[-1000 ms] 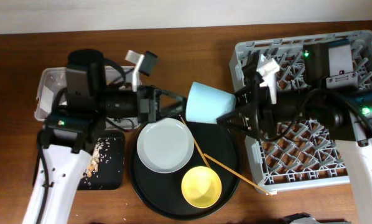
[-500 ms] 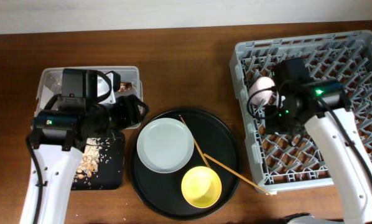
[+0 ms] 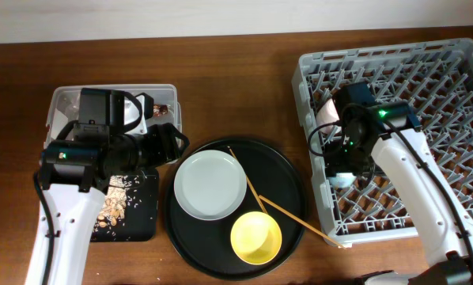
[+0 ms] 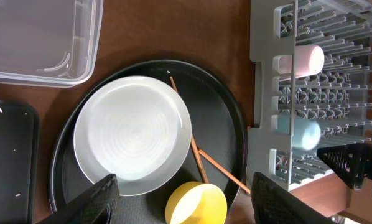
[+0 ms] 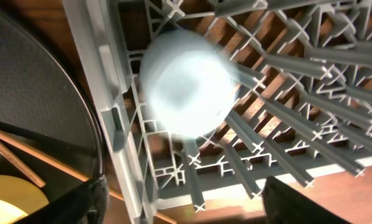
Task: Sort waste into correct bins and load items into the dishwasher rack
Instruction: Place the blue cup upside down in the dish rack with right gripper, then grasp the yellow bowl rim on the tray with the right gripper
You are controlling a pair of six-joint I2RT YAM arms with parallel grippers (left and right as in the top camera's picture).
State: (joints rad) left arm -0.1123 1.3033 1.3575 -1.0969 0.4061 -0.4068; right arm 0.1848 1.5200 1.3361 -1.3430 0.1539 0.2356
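The light-blue cup (image 5: 186, 84) stands upside down in the grey dishwasher rack (image 3: 458, 79), beside the pink cup (image 3: 327, 115). My right gripper (image 5: 192, 208) is open and empty just above the blue cup (image 4: 300, 132). My left gripper (image 4: 195, 202) is open and empty, high over the round black tray's left side. The plate (image 3: 210, 185), yellow bowl (image 3: 256, 237) and chopsticks (image 3: 288, 212) lie on that tray. A gold-brown wrapper (image 3: 159, 111) sits in the clear tub (image 3: 62, 99). Tan scraps (image 3: 114, 206) lie in the shallow black tray (image 3: 138, 222).
The large round black tray (image 3: 292, 178) sits between the bins and the rack. One chopstick's end reaches past its rim to the rack's front left corner. The left arm hides most of the tub. The wood table edge runs along the back.
The right gripper carried the light-blue cup from over the round tray into the rack and let it go. The left arm drew back to the left over the bins.
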